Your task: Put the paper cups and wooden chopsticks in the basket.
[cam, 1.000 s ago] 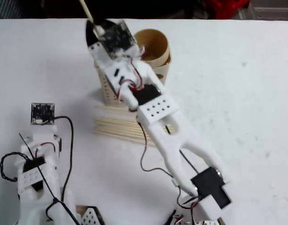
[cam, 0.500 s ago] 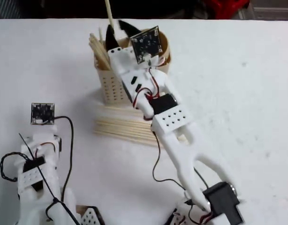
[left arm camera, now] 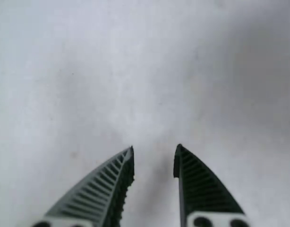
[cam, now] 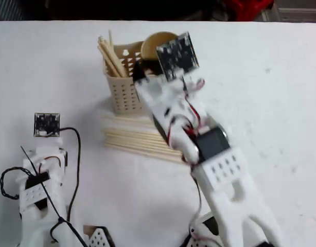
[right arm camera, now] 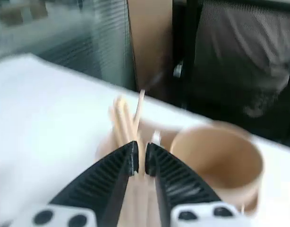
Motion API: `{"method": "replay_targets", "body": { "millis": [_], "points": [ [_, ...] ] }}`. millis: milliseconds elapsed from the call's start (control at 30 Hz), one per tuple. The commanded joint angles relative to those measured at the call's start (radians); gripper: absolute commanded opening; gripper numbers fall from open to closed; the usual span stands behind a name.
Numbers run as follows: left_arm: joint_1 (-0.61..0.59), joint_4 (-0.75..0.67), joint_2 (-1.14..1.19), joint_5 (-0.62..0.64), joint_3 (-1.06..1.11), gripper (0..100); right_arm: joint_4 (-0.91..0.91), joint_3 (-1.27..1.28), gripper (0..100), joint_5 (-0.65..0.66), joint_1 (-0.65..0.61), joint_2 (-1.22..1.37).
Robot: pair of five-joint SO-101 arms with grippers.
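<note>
A cream perforated basket (cam: 123, 91) stands at the back of the table with several wooden chopsticks (cam: 108, 53) upright in it. A tan paper cup (cam: 157, 42) sits inside the basket, at its far right side. More chopsticks (cam: 140, 139) lie in a pile on the table in front of the basket. My right arm (cam: 178, 118) reaches over the pile. My right gripper (right arm camera: 141, 158) is shut just short of the basket, facing the upright chopsticks (right arm camera: 120, 122) and the cup (right arm camera: 216, 151). My left gripper (left arm camera: 154, 150) is open over bare table.
My left arm (cam: 39, 175) rests at the front left corner, with black cables looping beside it. The white table (cam: 271, 92) stretches wide to the right of the basket. Dark furniture lines the far edge.
The right gripper held a chopstick above the basket, let it go among the others, then pulled back toward the front and shut. The left arm has not moved.
</note>
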Motion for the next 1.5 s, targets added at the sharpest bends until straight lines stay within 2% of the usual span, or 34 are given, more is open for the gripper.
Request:
{"method": "replay_targets", "body": {
  "millis": [0, 67, 167, 433, 600, 833, 1000, 1233, 1367, 1467],
  "points": [
    [0.001, -0.011, -0.024, -0.006, -0.006, 15, 0.331, -0.005, 6.8, 0.029, -0.064, -0.168],
    [0.001, -0.011, -0.024, -0.006, -0.006, 15, 0.394, 0.014, 9.3, 0.117, -0.113, -0.183],
    [0.001, -0.011, -0.024, -0.006, -0.006, 15, 0.377, 0.101, 10.6, 0.222, -0.159, -0.179],
    [-0.001, -0.011, -0.024, -0.003, -0.006, 15, 0.116, 0.393, 10.5, 0.384, -0.15, -0.008],
    [-0.001, -0.011, -0.024, -0.003, -0.006, 15, -0.099, 0.471, 10.5, 0.388, -0.148, 0.157],
    [-0.001, -0.011, -0.024, -0.003, -0.006, 15, -0.346, 0.471, 10.4, 0.388, -0.025, 0.381],
    [-0.001, -0.011, -0.024, -0.005, -0.006, 15, -0.415, 0.466, 10.4, 0.388, 0.041, 0.496],
    [-0.001, -0.011, -0.024, -0.006, -0.006, 15, -0.479, 0.466, 9.9, 0.387, 0.047, 0.55],
    [-0.001, -0.011, -0.024, -0.006, -0.006, 15, -0.518, 0.468, 1.2, 0.281, 0.065, 0.55],
    [-0.001, -0.011, -0.024, -0.005, -0.006, 15, -0.538, 0.473, 4.4, 0.249, 0.09, 0.552]
  ]
}}
